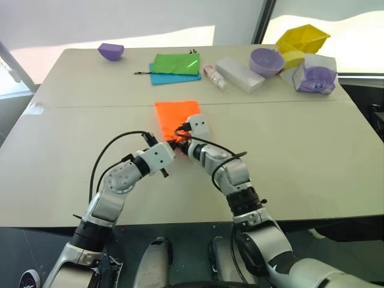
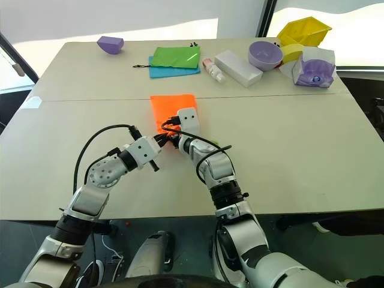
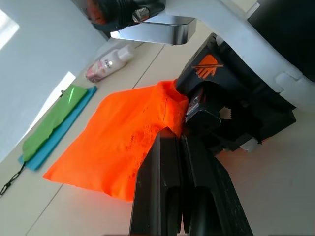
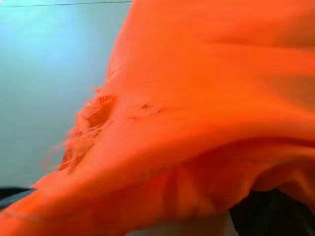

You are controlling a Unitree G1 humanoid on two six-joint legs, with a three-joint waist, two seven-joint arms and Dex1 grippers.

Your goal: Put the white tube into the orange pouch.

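Far left at the table's [image 1: 72,180] back edge: purple bowl [image 1: 111,51] tipped on its side. Next along the back: green pouch [image 1: 176,63] lying on blue pouch [image 1: 161,78], then small pink-labelled bottle [image 1: 214,76], white box [image 1: 240,74], round purple bowl [image 1: 267,61], yellow bins [image 1: 302,38], clear bag [image 1: 315,75] with purple contents. Mid-table: orange pouch [image 1: 176,116] lying flat, near edge lifted. Left gripper [image 3: 178,142] at that near edge, fingers [image 3: 165,167] pressed together, pinching the orange fabric. Right gripper [image 1: 183,144] just beside it at the same edge, under the lifted cloth; its fingers are partly apart. White tube hidden, place not readable.
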